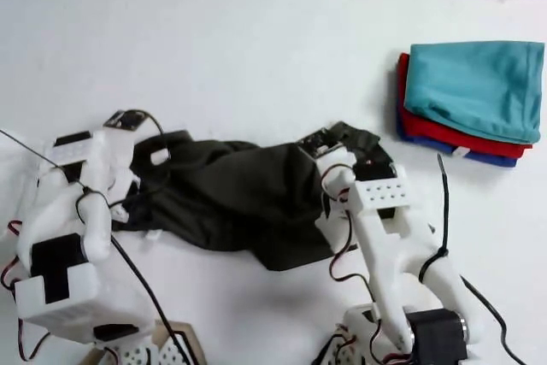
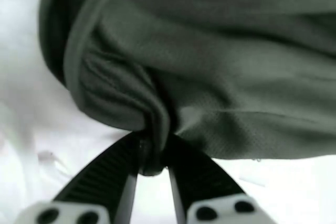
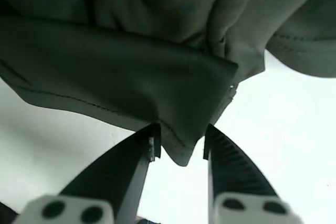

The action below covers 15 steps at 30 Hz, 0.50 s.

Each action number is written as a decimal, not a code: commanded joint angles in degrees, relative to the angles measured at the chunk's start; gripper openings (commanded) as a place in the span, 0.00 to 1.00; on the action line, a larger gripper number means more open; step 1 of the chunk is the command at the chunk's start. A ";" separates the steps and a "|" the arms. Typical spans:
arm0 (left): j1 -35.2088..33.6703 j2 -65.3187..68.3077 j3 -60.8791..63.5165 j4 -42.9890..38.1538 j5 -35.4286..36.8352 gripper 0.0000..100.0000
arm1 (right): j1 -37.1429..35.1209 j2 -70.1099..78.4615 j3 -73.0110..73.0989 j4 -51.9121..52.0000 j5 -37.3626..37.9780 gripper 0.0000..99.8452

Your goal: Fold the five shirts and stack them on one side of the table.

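A dark green shirt (image 1: 231, 194) lies crumpled in the middle of the table. At its left end, my left gripper (image 2: 152, 155) is shut on a bunched fold of the cloth (image 2: 210, 77); in the high view this gripper (image 1: 144, 179) sits at the shirt's left edge. My right gripper (image 3: 180, 141) is open at the shirt's right end, with a hemmed corner (image 3: 181, 153) hanging between its fingers. From above, that gripper (image 1: 329, 150) rests on the shirt's right edge.
Three folded shirts are stacked at the right side: teal (image 1: 479, 87) on top, red (image 1: 427, 130) below it, blue (image 1: 479, 158) at the bottom. The white table (image 1: 239, 57) is bare behind the shirt. Cables trail by both arm bases.
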 commanded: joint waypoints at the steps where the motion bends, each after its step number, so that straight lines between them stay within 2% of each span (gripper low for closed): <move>1: 1.67 -0.18 -1.10 -2.37 0.62 0.03 | -0.22 -1.98 1.05 0.57 0.09 0.13; 15: 1.67 -0.18 -1.10 -2.37 0.62 0.03 | -8.13 -2.59 2.55 0.13 2.55 0.07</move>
